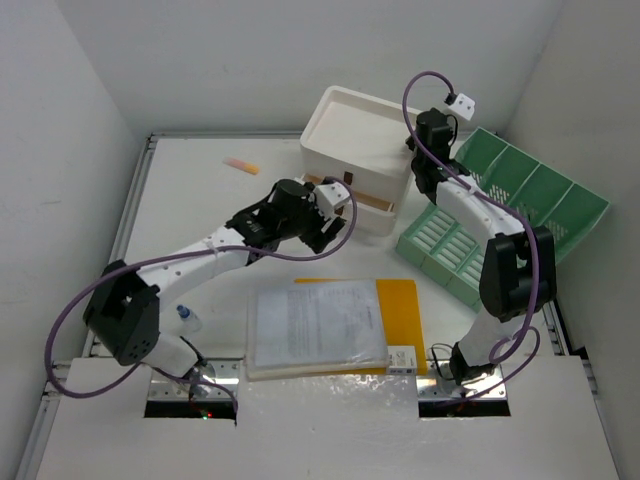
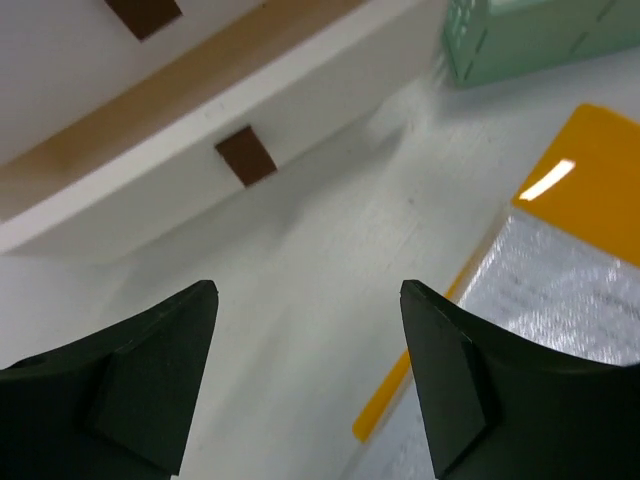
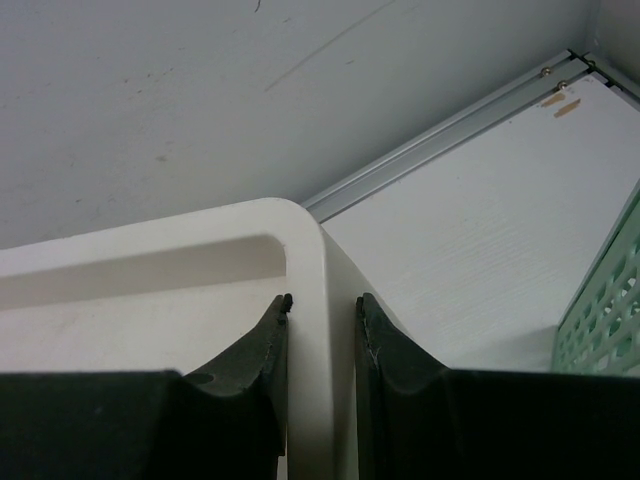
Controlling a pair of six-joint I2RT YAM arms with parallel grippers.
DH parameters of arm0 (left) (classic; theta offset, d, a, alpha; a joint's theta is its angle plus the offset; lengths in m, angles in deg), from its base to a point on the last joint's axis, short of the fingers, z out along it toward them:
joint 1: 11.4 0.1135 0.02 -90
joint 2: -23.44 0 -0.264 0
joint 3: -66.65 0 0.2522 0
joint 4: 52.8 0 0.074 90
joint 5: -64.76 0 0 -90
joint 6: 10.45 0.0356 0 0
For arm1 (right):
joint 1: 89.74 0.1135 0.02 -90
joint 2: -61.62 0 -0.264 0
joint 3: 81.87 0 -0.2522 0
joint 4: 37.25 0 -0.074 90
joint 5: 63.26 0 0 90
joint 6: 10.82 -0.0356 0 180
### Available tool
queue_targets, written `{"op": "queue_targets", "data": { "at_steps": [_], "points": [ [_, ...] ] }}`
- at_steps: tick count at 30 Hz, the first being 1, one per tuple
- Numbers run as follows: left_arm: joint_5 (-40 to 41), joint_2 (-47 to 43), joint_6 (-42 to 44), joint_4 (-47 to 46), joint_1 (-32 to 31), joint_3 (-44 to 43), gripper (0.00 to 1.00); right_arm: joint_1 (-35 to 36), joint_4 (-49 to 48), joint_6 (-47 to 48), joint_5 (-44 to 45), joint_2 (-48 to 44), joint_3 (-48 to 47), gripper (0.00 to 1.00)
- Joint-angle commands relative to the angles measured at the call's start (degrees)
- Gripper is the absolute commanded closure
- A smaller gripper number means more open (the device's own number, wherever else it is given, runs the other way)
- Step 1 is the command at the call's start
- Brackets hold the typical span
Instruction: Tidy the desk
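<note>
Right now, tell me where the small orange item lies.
Top view: the small orange item lies far left on the desk, left of the white drawer box.

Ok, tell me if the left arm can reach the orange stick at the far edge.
Probably yes: the left pincer is open, empty, and only bare desk separates it from the orange stick.

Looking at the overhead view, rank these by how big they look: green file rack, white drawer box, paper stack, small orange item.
1. green file rack
2. white drawer box and paper stack, about alike
3. small orange item, smallest
</note>
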State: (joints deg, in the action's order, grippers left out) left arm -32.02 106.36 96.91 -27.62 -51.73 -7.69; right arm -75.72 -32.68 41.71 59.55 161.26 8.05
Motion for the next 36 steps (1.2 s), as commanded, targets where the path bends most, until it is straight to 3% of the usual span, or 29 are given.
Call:
{"op": "queue_targets", "data": {
  "at_steps": [1, 4, 10, 13, 15, 17, 18, 19, 20, 23, 26, 30, 34, 36],
  "points": [
    [0.0, 6.1, -3.4, -14.0, -0.4, -1.1, 0.27, 2.0, 5.6, -3.7, -3.4, 2.2, 4.0, 1.00],
    [4.5, 11.3, -5.2, -14.3, -0.4, -5.5, 0.25, 2.0, 5.1, -3.9, -3.6, 2.2, 4.5, 1.00],
    [9.7, 14.4, -6.6, -20.6, -0.4, -6.0, 0.26, 2.0, 4.9, -3.7, -3.8, 2.7, 4.2, 1.00],
    [9.9, 14.4, -6.2, -19.5, -0.4, -7.0, 0.36, 1.9, 4.8, -3.2, -3.9, 2.7, 4.3, 1.00],
    [5.6, 12.5, -4.1, -16.4, -0.4, -7.5, 0.40, 1.9, 4.7, -1.8, -4.2, 2.8, 4.1, 1.00],
    [0.5, 10.2, 4.5, -9.4, -0.4, -8.0, 0.44, 2.0, 4.8, 0.3, -5.7, 2.8, 3.5, 1.00],
    [-5.9, 7.2, 14.9, -7.3, -0.3, -7.5, 0.41, 1.9, 4.7, 1.3, -6.4, 3.0, 2.4, 1.00],
    [-8.7, 5.4, 20.8, -3.6, -0.3, -6.8, 0.37, 1.9, 4.8, 2.5, -8.5, 3.7, 1.7, 1.00],
    [-11.5, 2.9, 25.8, -2.2, 0.0, -6.1, 0.26, 1.9, 6.3, 4.7, -9.5, 4.2, 0.7, 1.00],
    [-18.2, 2.7, 42.0, 5.2, 3.3, -9.0, 0.16, 1.9, 8.9, 7.1, -11.3, 5.8, -2.9, 1.00],
    [-27.2, 8.6, 47.0, 13.1, 8.6, -17.3, 0.15, 1.7, 9.0, 6.7, -11.5, 6.0, -2.4, 1.00],
    [-29.1, 17.1, 56.1, 25.1, 9.4, -27.1, 0.15, 1.6, 9.0, 6.5, -11.7, 6.0, -1.8, 1.00],
    [-29.7, 19.0, 58.8, 24.3, 9.6, -28.1, 0.15, 1.6, 8.9, 6.5, -12.2, 5.8, -1.6, 1.00],
    [-29.1, 18.4, 58.1, 19.4, 9.7, -26.3, 0.15, 1.6, 8.8, 6.5, -12.2, 5.7, -1.5, 1.00]
  ]
}}
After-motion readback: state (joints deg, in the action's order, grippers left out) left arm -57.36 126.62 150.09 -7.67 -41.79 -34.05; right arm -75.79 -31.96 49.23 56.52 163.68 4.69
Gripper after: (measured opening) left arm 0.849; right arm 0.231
